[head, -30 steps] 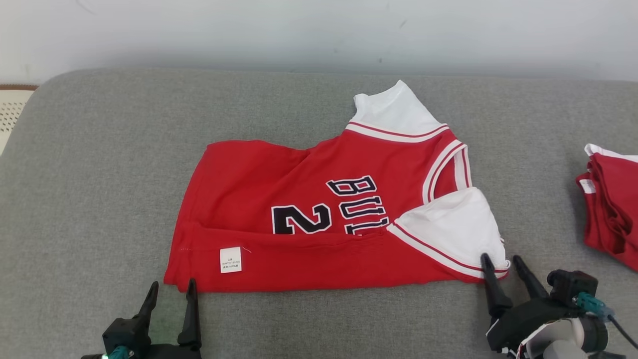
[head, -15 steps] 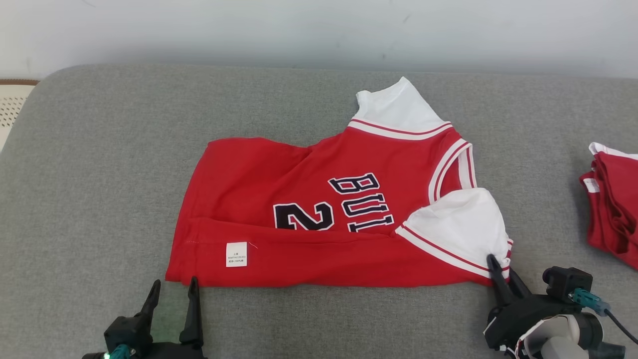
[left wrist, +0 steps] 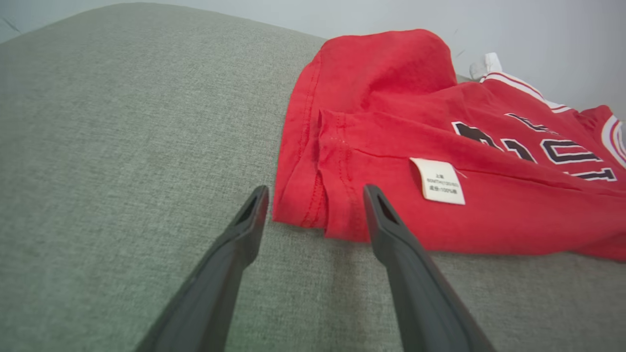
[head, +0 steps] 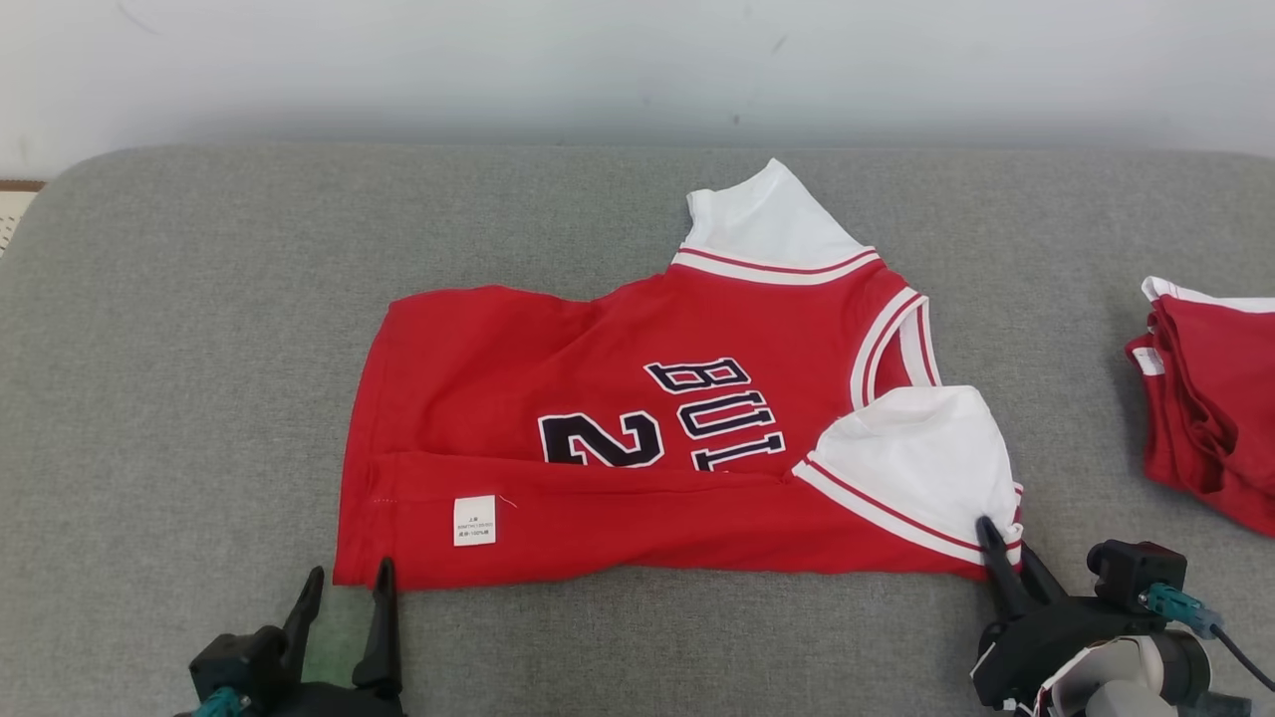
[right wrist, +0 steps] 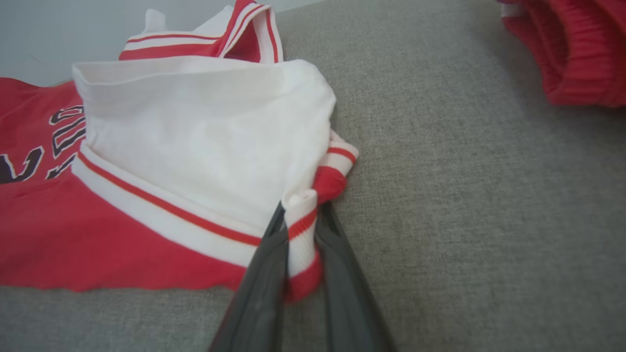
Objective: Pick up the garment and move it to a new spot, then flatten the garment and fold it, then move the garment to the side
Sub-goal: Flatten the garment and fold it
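R gripper (right wrist: 301,211) clamped on striped sleeve hem (right wrist: 302,230) of red-and-white cloth basketball jersey (head: 558,378) on grey fabric cushion (head: 179,299); L gripper (left wrist: 315,195) wide open at its bottom corner.

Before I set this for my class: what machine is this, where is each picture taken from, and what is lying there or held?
It is a wheeled robot with two arms, each ending in a two-fingered gripper. The wide picture is from its head camera, looking down on a grey cushion. The other two are from wrist cameras, looking along each gripper's fingers. A red jersey with white sleeves lies on the cushion, its near edge folded over; more red clothes lie to its right. The right gripper is shut on the near sleeve's trim. The left gripper is open at the jersey's near left corner, holding nothing.
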Robot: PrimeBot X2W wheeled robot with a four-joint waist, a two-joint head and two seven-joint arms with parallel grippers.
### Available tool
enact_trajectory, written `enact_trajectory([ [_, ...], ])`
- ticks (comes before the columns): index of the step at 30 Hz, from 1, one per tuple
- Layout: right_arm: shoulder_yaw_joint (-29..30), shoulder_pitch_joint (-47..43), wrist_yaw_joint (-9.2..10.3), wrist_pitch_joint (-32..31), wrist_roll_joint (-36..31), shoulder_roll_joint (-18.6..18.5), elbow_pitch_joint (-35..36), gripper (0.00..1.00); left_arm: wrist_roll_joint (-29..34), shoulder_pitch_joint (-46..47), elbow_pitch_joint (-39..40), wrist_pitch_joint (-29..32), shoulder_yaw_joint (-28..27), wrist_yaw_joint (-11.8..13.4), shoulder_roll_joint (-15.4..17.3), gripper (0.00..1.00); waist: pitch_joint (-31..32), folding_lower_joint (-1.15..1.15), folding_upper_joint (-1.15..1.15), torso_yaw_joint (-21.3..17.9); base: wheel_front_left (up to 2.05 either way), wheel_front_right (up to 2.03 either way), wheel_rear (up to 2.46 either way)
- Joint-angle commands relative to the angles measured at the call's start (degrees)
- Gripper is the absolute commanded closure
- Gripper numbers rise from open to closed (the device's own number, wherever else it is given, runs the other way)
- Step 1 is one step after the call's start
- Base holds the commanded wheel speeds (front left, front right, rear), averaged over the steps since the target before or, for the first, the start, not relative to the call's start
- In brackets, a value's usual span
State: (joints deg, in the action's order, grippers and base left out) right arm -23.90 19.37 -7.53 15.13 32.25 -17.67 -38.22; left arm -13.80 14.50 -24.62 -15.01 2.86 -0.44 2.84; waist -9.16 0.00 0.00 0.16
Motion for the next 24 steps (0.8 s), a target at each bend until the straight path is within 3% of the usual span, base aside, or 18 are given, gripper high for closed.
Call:
enact_trajectory([
  [1,-0.2,-0.4,0.09,0.0,0.0,-0.5,-0.1,1.0,-0.5,1.0,-0.5,-0.2,-0.4,-0.5,0.2,0.0,-0.2,0.0,0.0,-0.3,0.0,0.0,0.0],
  [5,-0.8,0.3,0.09,0.0,-0.2,-0.3,0.3,1.0,-1.4,2.0,-2.3,-0.2,-1.0,-1.5,0.1,0.0,-0.7,0.0,0.0,-1.1,0.0,0.0,0.0],
  [7,-1.2,0.7,0.09,0.0,-0.2,-0.3,0.5,1.0,-2.0,2.5,-2.9,-0.2,-1.1,-2.1,0.1,0.1,-1.0,0.0,0.0,-1.5,0.0,0.0,0.0],
  [9,-1.4,0.9,0.09,0.0,-0.1,-0.4,0.6,1.0,-2.5,3.0,-4.1,-0.2,-1.0,-2.8,0.1,0.32,-1.2,0.0,0.0,-1.8,0.0,0.0,0.0],
  [12,-1.8,1.1,0.09,0.0,0.2,-0.3,0.7,1.0,-3.0,3.6,-5.0,-0.2,-1.1,-3.4,0.1,0.38,-1.5,0.0,0.0,-2.3,0.0,0.0,0.0],
  [13,-1.9,1.2,0.09,0.0,0.3,-0.3,0.8,1.0,-3.3,3.7,-5.4,-0.2,-1.0,-3.6,0.1,0.57,-1.5,0.0,0.0,-2.4,0.0,0.0,0.0],
  [14,-2.0,1.3,0.09,0.0,0.3,-0.3,0.9,1.0,-3.7,4.0,-5.5,-0.2,-1.2,-3.9,0.2,0.7,-1.6,0.0,0.0,-2.5,0.0,0.0,0.0],
  [15,-2.1,1.4,0.09,0.0,0.4,-0.2,0.9,1.0,-3.7,4.1,-5.8,-0.2,-1.1,-4.2,0.2,1.0,-1.6,0.0,0.0,-2.6,0.0,0.0,0.0],
  [24,-1.4,1.5,0.09,0.0,0.6,-0.3,0.6,1.0,-4.0,3.2,-7.7,-0.2,-2.4,-4.6,0.2,1.0,-0.9,0.0,0.0,-2.4,0.0,0.0,0.0],
])
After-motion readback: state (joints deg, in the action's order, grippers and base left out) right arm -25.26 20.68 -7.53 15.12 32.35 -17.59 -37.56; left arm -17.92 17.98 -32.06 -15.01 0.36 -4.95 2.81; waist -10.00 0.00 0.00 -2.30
